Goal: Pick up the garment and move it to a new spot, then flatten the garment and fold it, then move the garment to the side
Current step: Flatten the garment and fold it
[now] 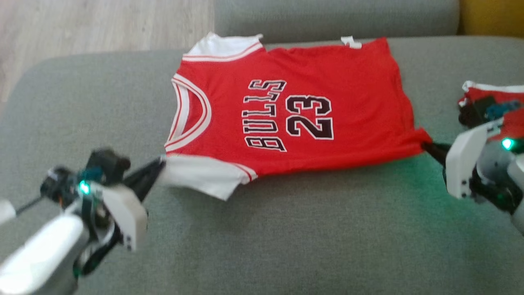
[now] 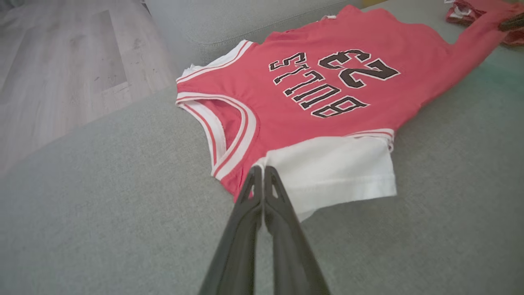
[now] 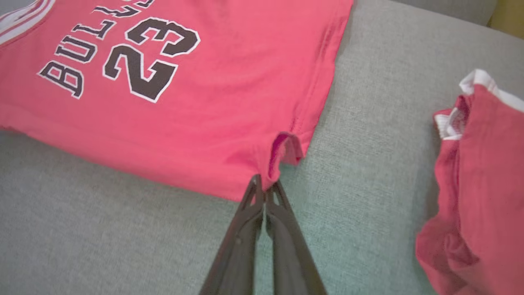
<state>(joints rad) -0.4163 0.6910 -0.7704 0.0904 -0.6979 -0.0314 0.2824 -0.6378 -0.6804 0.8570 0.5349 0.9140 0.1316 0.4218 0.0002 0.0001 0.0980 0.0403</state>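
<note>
Red jersey (image 1: 294, 110) printed BULLS 23 lies spread flat on grey cushion (image 1: 286, 246), neck toward robot's left. The left gripper (image 2: 262, 170) is clenched on the white sleeve (image 2: 335, 172) edge. The right gripper (image 3: 265, 189) is clenched on the near hem corner (image 3: 282, 151), fabric drawn to a point. A 2nd red garment (image 3: 479, 184) is bunched at right, apart from jersey.
</note>
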